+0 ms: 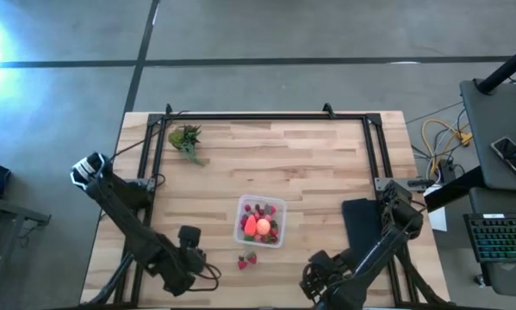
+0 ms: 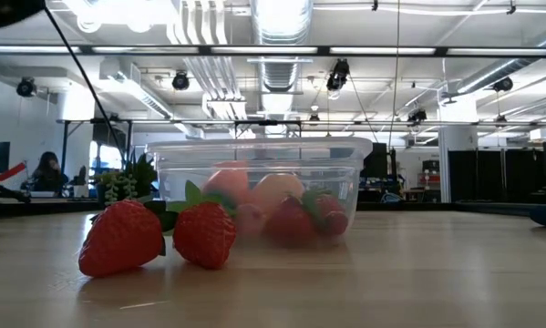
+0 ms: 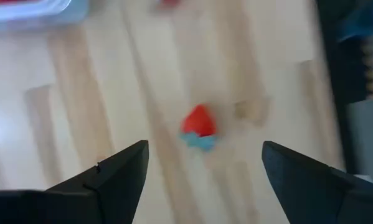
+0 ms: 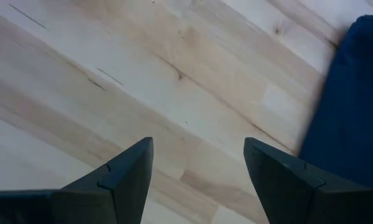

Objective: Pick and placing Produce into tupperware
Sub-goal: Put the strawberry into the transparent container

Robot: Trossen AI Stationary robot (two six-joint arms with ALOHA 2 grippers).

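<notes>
Meanwhile, left pincer [image 3: 202,165] wide and empty above a loose strawberry [image 3: 199,121]; right pincer [image 4: 198,163] likewise spread, empty.

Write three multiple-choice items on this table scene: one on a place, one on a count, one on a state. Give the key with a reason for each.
1. Where does the green leafy clump lie on the table?
A. Inside the tupperware
B. Near the far left corner
C. On the black pad

2. How many strawberries lie outside the tupperware?
A. Two
B. None
C. Five

3. How is the left gripper?
A. Shut on a berry
B. Shut on the tupperware
C. Open and empty

Key:
1 B, the high view shows it alone by the far left corner.
2 A, the low view shows two berries side by side in front of the container.
3 C, the left wrist view shows its fingers spread wide with a strawberry lying on the wood beyond them.
</notes>
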